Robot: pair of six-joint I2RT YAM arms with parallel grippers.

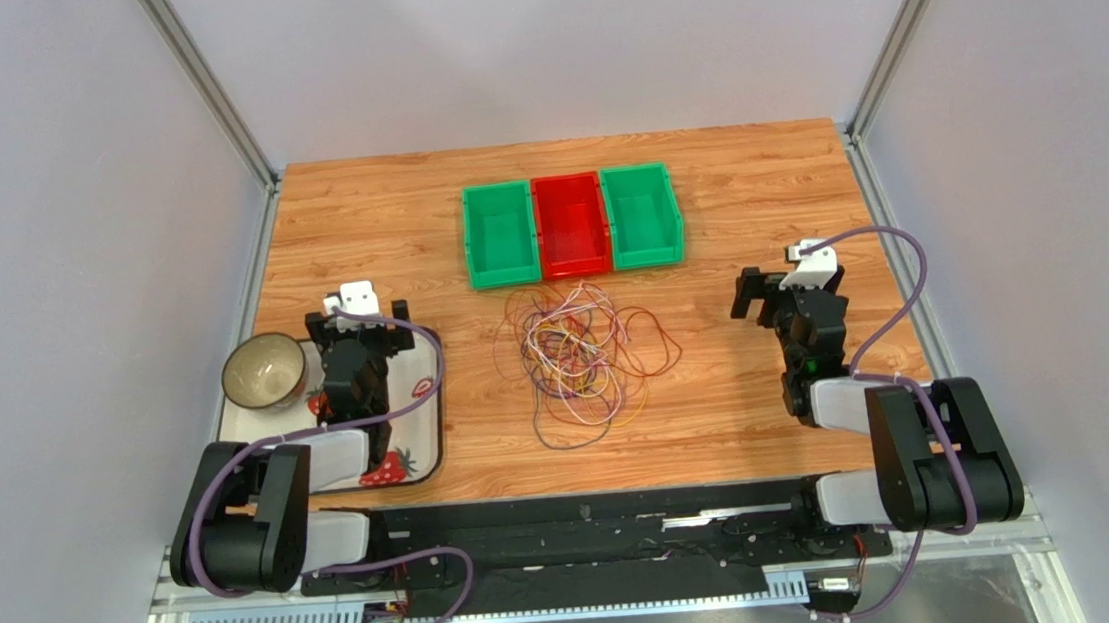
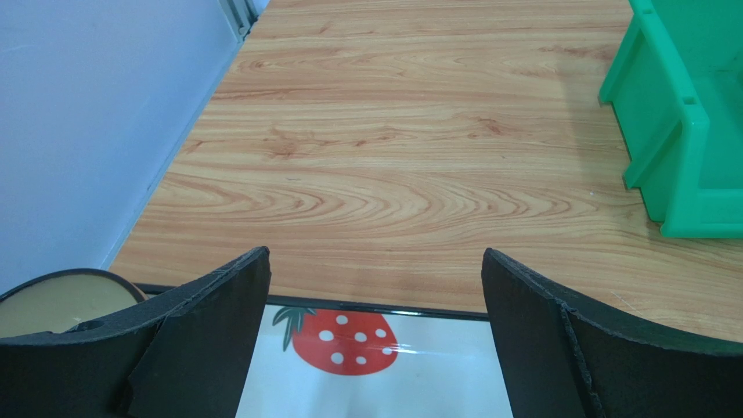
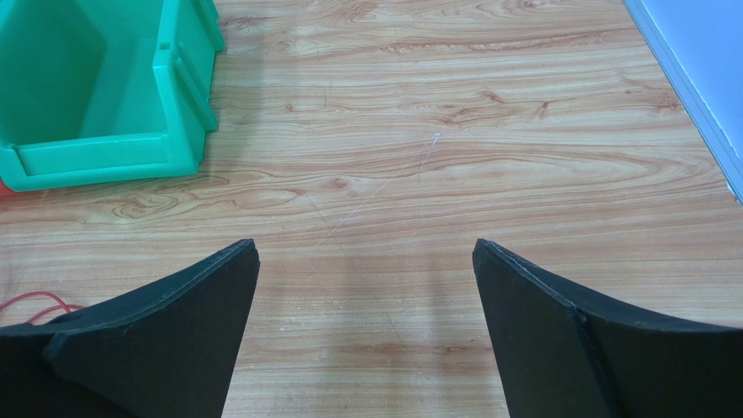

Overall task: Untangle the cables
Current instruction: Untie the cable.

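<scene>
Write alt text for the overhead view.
A tangle of thin coloured cables lies on the table, just in front of a row of three bins: green, red, green. The left tool hangs open over a tray holding a bowl; the right tool hangs open over the table.

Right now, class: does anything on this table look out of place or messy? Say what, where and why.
Yes: the cables lie in one tangled heap at the centre, near the bins, their loops crossing. Nothing else looks spilled or damaged.
</scene>
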